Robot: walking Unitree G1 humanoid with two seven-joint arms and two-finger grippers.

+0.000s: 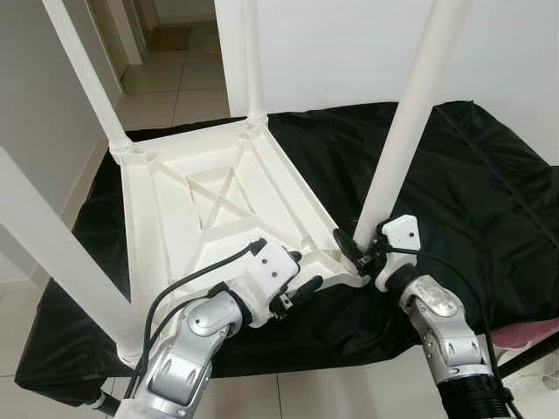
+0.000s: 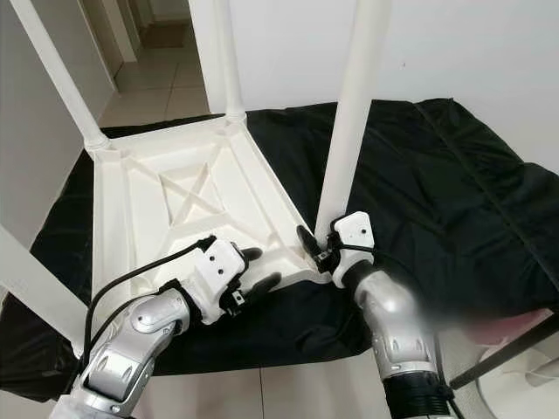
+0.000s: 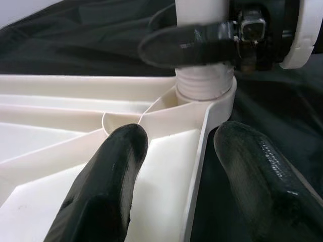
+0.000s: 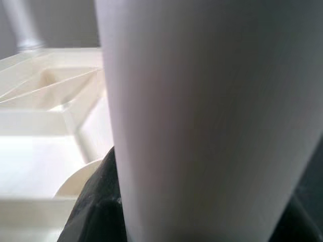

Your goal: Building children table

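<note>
No text, label, brand, number or sign could be read anywhere in these views.

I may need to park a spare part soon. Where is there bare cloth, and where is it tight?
Bare black cloth lies to the right of the upturned table top, out to the cloth's right edge, with a narrower strip in front of it along the near edge. Crowded: the near right corner, where the right gripper clamps the leg and the left gripper straddles the rim.
</note>
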